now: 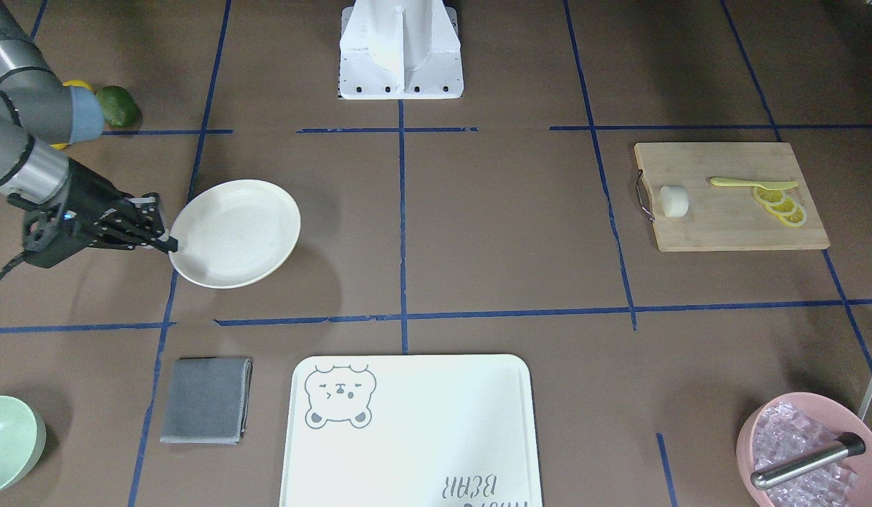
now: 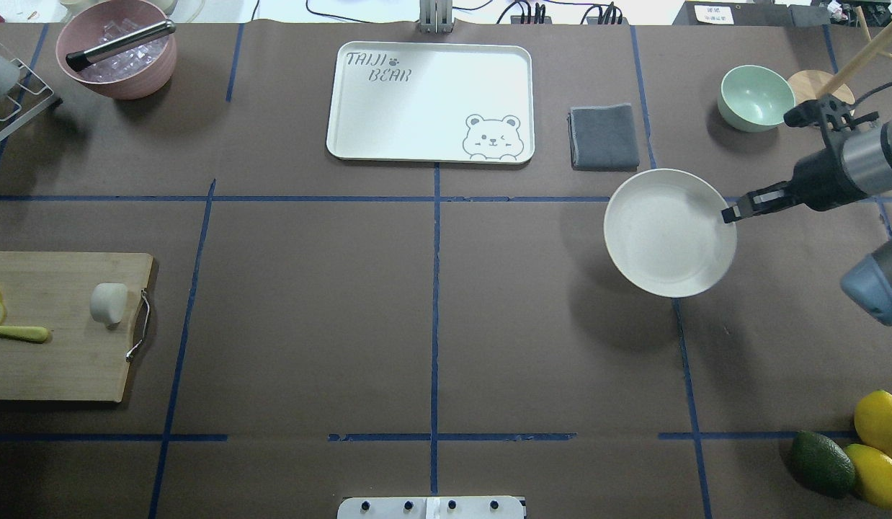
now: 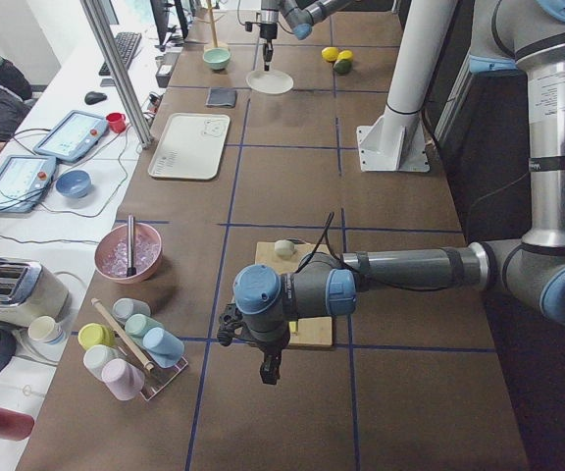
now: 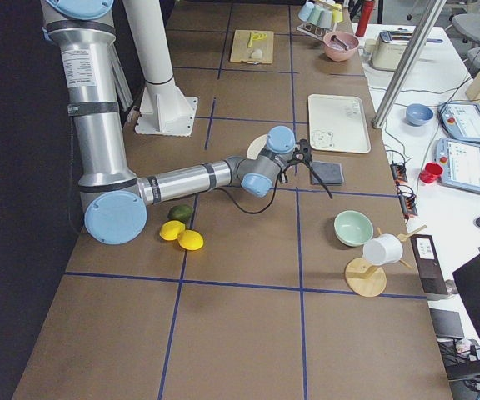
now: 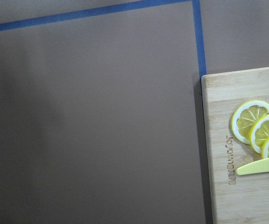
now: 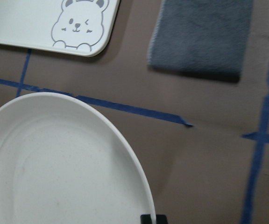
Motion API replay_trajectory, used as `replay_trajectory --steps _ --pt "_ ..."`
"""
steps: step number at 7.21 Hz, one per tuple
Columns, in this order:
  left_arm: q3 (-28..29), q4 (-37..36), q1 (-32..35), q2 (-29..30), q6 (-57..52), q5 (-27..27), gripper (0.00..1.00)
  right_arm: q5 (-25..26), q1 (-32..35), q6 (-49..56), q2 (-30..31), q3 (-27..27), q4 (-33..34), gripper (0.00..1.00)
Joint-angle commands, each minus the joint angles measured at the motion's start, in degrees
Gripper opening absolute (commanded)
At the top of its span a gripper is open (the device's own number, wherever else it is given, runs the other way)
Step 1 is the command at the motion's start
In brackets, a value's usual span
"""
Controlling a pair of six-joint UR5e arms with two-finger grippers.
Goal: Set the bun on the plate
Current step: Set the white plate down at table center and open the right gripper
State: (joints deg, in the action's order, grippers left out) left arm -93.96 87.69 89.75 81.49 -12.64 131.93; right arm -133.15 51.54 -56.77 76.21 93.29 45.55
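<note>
The bun [image 1: 674,201] [image 2: 109,303], a small white stubby roll, lies on a wooden cutting board [image 1: 732,229] next to lemon slices [image 1: 781,205] and a yellow knife [image 1: 749,183]. The round cream plate [image 1: 235,232] [image 2: 669,234] is across the table, held a little above it with its shadow offset. My right gripper [image 1: 170,244] [image 2: 727,214] is shut on the plate's rim; the right wrist view shows the plate [image 6: 55,163] just below it. My left gripper [image 3: 268,371] hangs pointing down beside the board's end; I cannot tell whether it is open or shut.
A bear-print tray [image 2: 417,79] and a grey cloth [image 2: 604,135] lie at the table's far side. A green bowl [image 2: 754,97] stands near the right arm, a pink bowl [image 2: 118,61] of ice at the far left. An avocado [image 2: 821,463] and lemons [image 2: 882,422] sit front right.
</note>
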Motion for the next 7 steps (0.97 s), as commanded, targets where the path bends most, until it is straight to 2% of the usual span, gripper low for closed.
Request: replay_trajectory --steps 1,3,4,6,7 --pt "-0.08 0.03 -0.72 0.16 -0.02 0.00 1.00 8.66 -9.15 -12.54 -8.58 0.04 7.12 0.08" --pt "0.00 0.03 -0.72 0.16 0.07 2.00 1.00 19.72 -18.19 -19.39 -16.14 -0.39 19.26 0.06" --pt "0.00 -0.06 -0.81 0.16 0.07 3.85 1.00 20.73 -19.88 -21.26 -18.09 -0.48 22.53 0.06" --pt "0.09 -0.06 -0.81 0.16 0.07 3.87 1.00 21.87 -21.91 -22.42 -18.11 -0.57 22.83 0.09" --pt "0.18 -0.06 -0.81 0.16 0.07 3.87 1.00 22.14 -22.09 -22.16 -18.11 -1.18 22.74 0.23"
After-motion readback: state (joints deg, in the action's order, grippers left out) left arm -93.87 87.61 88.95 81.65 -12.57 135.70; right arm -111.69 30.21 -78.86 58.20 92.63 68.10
